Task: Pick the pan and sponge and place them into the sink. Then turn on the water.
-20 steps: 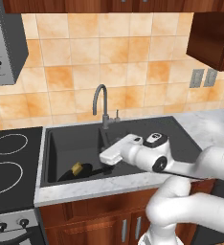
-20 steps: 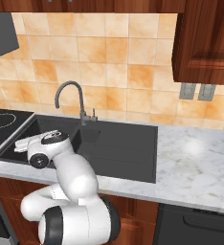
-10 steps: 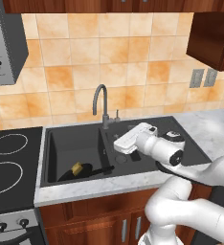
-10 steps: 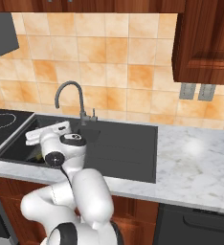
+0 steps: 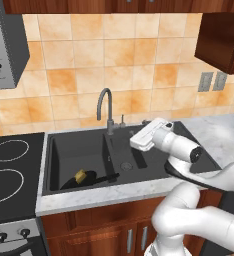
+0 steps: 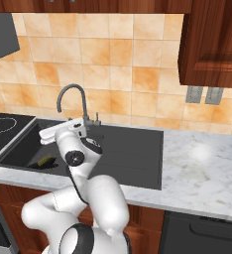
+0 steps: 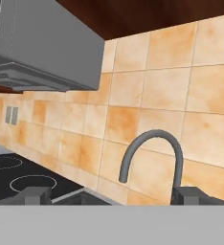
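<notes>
The pan (image 5: 83, 179) lies in the left basin of the sink (image 5: 64, 150), near the basin's front wall, with its long handle (image 5: 106, 177) pointing to the right, toward the divider between the basins. The sponge (image 5: 80, 176) rests inside the pan, on its left part; in the right base view it seems to lie there flat, but it is small and I cannot be sure. The sink is set in the marble tabletop (image 5: 219, 137), between the stove (image 5: 9, 170) at the left edge and the bare marble at the right.

The pincer (image 5: 140, 137) hangs over the sink, above the divider and the right basin, just in front of the faucet (image 5: 106, 107) and to its right. It holds nothing. In the hand view its two tips (image 7: 35, 195) stand far apart at the bottom, fully open, and the faucet's arch (image 7: 152, 158) rises between them against the tiled wall (image 5: 134, 65). I see no stream under the spout.
</notes>
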Robot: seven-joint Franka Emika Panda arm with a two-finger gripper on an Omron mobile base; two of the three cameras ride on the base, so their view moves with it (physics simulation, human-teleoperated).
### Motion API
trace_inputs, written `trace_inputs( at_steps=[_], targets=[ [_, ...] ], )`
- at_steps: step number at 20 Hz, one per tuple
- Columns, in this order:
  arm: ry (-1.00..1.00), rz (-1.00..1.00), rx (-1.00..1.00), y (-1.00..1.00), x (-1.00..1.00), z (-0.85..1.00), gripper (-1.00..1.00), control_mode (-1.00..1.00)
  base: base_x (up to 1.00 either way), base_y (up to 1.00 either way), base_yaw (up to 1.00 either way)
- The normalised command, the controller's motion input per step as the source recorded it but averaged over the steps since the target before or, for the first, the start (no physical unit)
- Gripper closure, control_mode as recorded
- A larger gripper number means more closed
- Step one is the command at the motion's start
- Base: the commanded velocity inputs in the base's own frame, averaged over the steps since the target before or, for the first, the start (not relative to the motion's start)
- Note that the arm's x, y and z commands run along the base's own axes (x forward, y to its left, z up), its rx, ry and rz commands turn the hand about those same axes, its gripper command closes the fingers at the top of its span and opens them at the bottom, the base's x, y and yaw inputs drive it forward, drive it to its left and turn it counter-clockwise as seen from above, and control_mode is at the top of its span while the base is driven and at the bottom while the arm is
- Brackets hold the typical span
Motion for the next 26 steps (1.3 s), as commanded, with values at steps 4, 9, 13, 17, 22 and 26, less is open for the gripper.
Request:
trace_inputs(
  at_steps=[4,9,13,17,22,26],
  targets=[
    [0.0,0.0,0.0,-0.09,0.0,0.0,-1.0,-1.0,0.0,0.0,0.0],
    [0.01,0.0,0.0,-0.1,0.05,0.0,-1.0,-1.0,0.0,0.0,0.0],
    [0.03,0.0,0.0,-0.02,0.17,0.0,-1.0,-1.0,0.0,0.0,0.0],
    [0.06,0.0,0.0,0.0,0.18,0.0,-1.0,-1.0,0.0,0.0,0.0],
    [0.06,0.0,0.0,0.0,0.17,0.0,-1.0,-1.0,0.0,0.0,0.0],
    [0.04,0.0,0.0,-0.07,0.01,0.0,-1.0,-1.0,0.0,0.0,0.0]
  ],
)
